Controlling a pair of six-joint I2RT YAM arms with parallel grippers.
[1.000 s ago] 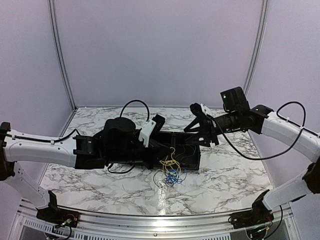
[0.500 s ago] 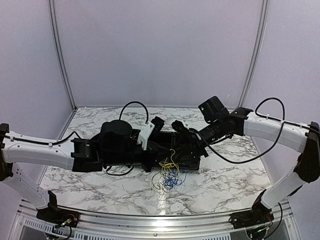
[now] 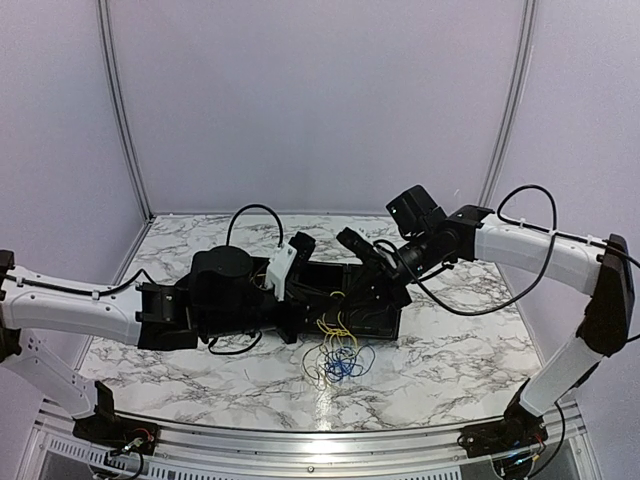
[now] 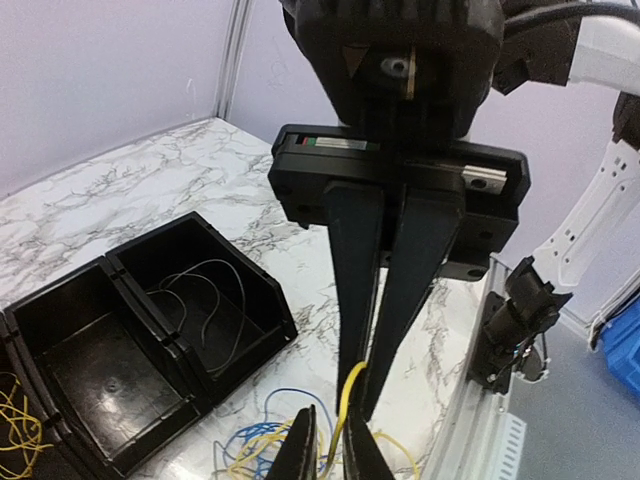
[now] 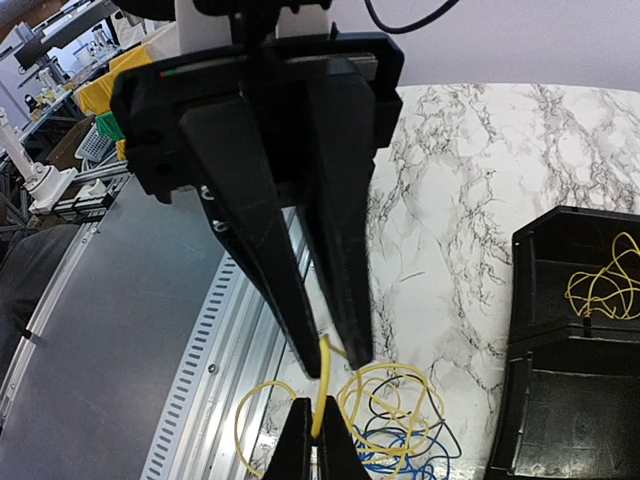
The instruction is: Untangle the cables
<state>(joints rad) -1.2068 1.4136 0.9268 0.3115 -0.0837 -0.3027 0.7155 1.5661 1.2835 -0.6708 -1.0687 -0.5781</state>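
Your right hand point(image 5: 313, 445) is pinched nearly closed on a single yellow strand point(image 5: 320, 385). The strand runs straight up to the tips of your left hand point(image 5: 335, 358). The left hand's fingers point(image 5: 352, 300) stand narrow with a slim gap between them, and I cannot tell whether they grip the strand or only bracket it. The two hands meet almost tip to tip, so any small misaligned move could knock their fingers together.

Below them the cables point(image 3: 338, 360) lie as a small yellow-and-blue tangle on the marble counter point(image 3: 470, 350), just in front of the black tray point(image 3: 397, 312). A few yellow loops rise toward your hands.

The main risk, as I judge it, is pulling the hands apart while the strand is threaded through the blue loops point(image 5: 395, 455). That would cinch the knot tighter, or lift the whole clump instead of freeing one wire. If the left hand is not truly holding, the strand will slide out as soon as you add tension, and you will be left with a one-handed grip.

Watch the tray's near wall too. A trailing loop could catch on the rim and drag the tray. It could also spill into the compartment that already holds a yellow coil point(image 5: 600, 285) and mix the wires again.
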